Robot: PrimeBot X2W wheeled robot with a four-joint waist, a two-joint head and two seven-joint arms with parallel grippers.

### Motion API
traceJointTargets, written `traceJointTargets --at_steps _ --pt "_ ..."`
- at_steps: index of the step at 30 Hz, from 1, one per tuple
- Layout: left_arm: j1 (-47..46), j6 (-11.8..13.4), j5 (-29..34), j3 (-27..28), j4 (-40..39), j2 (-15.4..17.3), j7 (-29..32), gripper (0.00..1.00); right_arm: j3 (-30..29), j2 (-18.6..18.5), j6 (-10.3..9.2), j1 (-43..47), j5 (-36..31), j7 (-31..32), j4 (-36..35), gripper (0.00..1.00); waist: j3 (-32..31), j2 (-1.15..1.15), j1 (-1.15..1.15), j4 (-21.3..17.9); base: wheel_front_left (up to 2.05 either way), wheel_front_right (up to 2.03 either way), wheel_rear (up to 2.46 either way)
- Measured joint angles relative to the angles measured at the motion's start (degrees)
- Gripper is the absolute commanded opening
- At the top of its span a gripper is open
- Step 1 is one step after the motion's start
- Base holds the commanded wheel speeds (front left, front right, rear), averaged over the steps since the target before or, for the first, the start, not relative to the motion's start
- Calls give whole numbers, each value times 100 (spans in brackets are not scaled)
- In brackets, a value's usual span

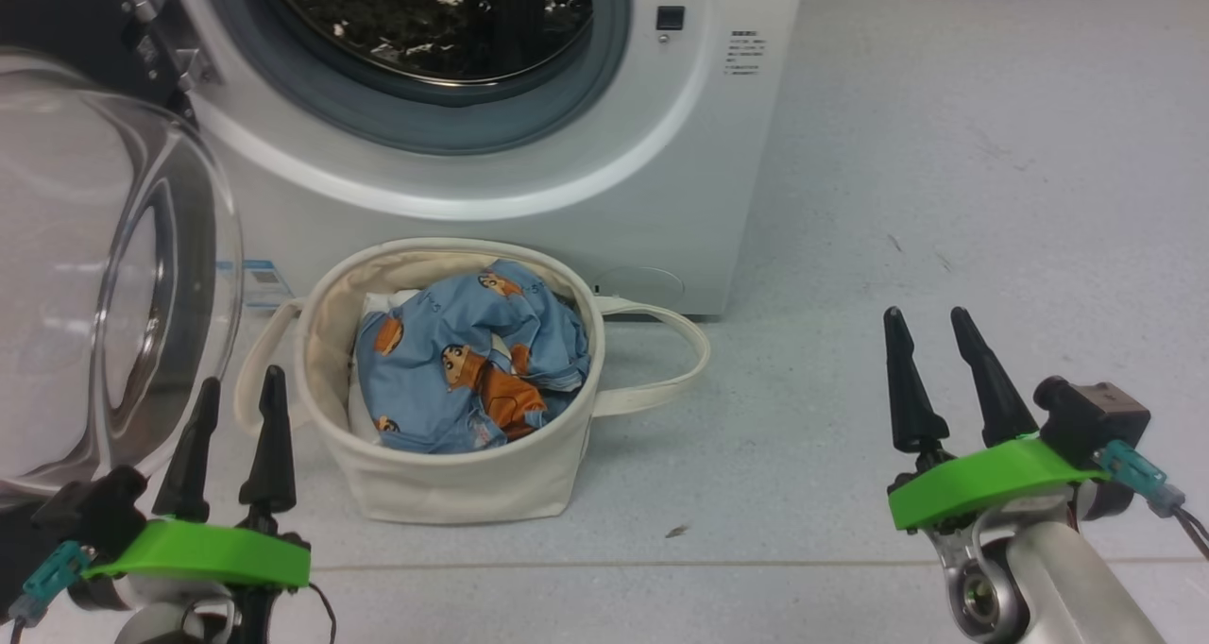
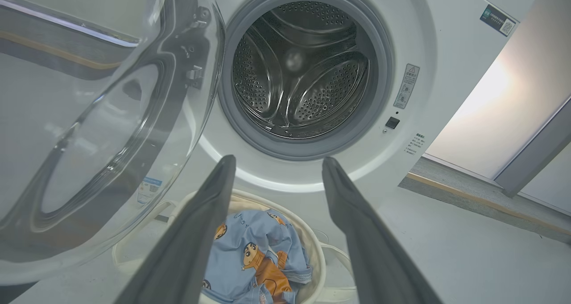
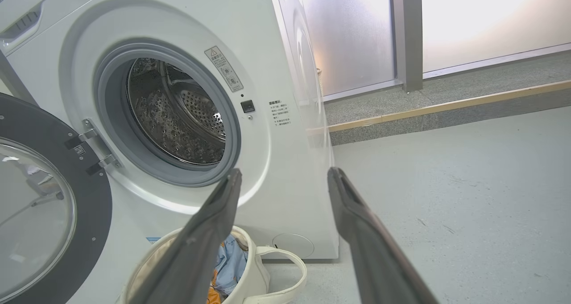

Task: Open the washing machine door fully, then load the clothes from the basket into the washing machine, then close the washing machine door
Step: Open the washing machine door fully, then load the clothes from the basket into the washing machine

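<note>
The white washing machine (image 1: 604, 191) stands ahead with its steel drum (image 2: 303, 67) exposed. Its door (image 1: 104, 276), a clear bulging bowl in a black rim (image 3: 93, 232), is swung out to the left. On the floor in front sits the cream basket (image 1: 453, 479) holding light blue clothes (image 1: 472, 361) with orange cartoon figures; white padding shows beside them. My left gripper (image 1: 241, 389) is open at the lower left, just left of the basket and close to the door. Well to the right of the basket, my right gripper (image 1: 930, 323) is open and holds nothing.
Pale grey floor (image 1: 945, 200) stretches to the right of the machine. A raised kerb with a wooden strip (image 3: 446, 105) and frosted panels (image 3: 468, 14) lie beyond. A looped basket handle (image 1: 675, 361) sticks out to the right.
</note>
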Motion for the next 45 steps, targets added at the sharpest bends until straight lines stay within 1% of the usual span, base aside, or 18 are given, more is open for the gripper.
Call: traceJointTargets --at_steps 9,20,26,34,39,45 --pt "54 0 -92 38 -75 59 0 100 -46 -11 0 -1 -47 0 -40 100 13 0 0 -48 0 0 0" --pt "118 0 -87 19 -22 78 0 100 -98 -5 0 -1 -112 0 -62 100 0 0 0 67 0 0 0" --pt "112 0 -79 140 64 81 0 100 -114 -5 0 -13 -112 0 -63 100 17 0 0 126 0 0 0" --pt "107 0 -73 143 84 80 0 100 -138 -7 0 -114 -112 0 -63 100 13 1 0 174 11 -6 -5" --pt "96 0 -30 142 113 81 0 100 -156 -7 0 -114 -112 0 -62 100 35 1 0 213 54 -31 -23" --pt "97 0 -30 170 146 107 0 100 -163 5 0 -110 -112 0 -63 100 69 1 0 275 137 -92 -45"
